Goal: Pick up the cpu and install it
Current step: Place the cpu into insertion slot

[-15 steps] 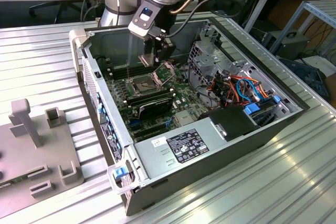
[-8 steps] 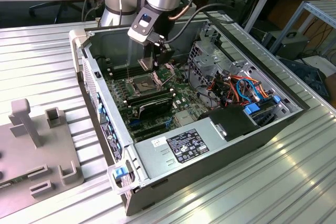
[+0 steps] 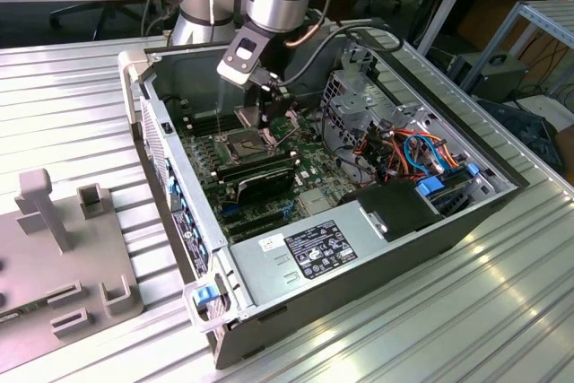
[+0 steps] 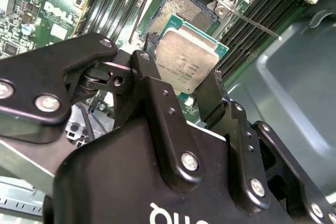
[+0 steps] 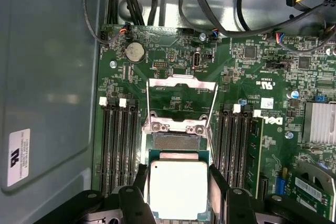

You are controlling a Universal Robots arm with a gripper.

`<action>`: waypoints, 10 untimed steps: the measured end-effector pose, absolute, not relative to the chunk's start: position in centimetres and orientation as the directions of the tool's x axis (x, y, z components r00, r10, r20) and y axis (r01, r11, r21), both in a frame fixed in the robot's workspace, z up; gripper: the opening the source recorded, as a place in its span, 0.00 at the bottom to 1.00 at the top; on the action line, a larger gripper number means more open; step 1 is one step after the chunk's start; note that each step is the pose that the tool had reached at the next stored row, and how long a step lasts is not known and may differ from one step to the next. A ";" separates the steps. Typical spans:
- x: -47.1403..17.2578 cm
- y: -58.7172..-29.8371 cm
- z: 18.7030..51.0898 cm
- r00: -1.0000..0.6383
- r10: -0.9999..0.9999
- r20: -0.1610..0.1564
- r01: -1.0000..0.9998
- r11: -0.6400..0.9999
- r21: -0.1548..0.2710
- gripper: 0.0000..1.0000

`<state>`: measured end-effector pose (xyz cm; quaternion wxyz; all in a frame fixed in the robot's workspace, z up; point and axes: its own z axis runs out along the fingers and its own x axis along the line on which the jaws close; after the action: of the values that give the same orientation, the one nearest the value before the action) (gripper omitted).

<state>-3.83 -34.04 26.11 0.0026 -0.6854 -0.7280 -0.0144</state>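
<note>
Inside the open computer case [image 3: 193, 221], the arm's gripper [image 5: 178, 178] was clamped on the cpu [image 5: 178, 195], its two black fingers [image 5: 143, 179] pressing opposite edges of the square and its silvery lid facing up. In both wrist views the chip hung over the near part of the socket [image 5: 176, 141]. Whether it touched the socket could not be told.

The chip looked light, thin and stiff, with a smooth metal top likely to slip under a loose hold. Its underside and the socket's contact field are probably the fragile parts, so the edges, where the fingers already sat, seemed the right place to take it.

Room around the chip was tight. Rows of memory slots [image 5: 121, 145] ran close along both sides of the socket, their white latches at the ends away from the fingers. Just beyond the socket the metal load plate [image 5: 182, 100] stood swung open, and in the second wrist view a thin lever rod [image 4: 257, 24] crossed the slots beside it.

Farther along the motherboard [image 5: 173, 61] lay a coin battery [image 5: 135, 52], and dark cables [image 5: 220, 14] looped past the board's far edge. In the exterior view the power supply [image 3: 309, 253] filled the case's near corner, and the case rested on a ribbed metal table [image 3: 72, 105].
</note>
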 end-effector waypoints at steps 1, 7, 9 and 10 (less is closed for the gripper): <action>-3.8 -34.0 25.9 -0.060 0.998 0.024 0.998 0.060 0.017 0.55; -3.8 -34.0 25.5 -0.060 0.998 0.023 0.998 0.060 0.017 0.55; -3.8 -34.0 25.4 -0.060 0.998 0.023 0.998 0.060 0.017 0.55; -3.8 -34.0 25.4 -0.060 0.998 0.024 0.998 0.060 0.017 0.55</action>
<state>-3.83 -34.04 25.43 0.0026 -0.6854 -0.7280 -0.0144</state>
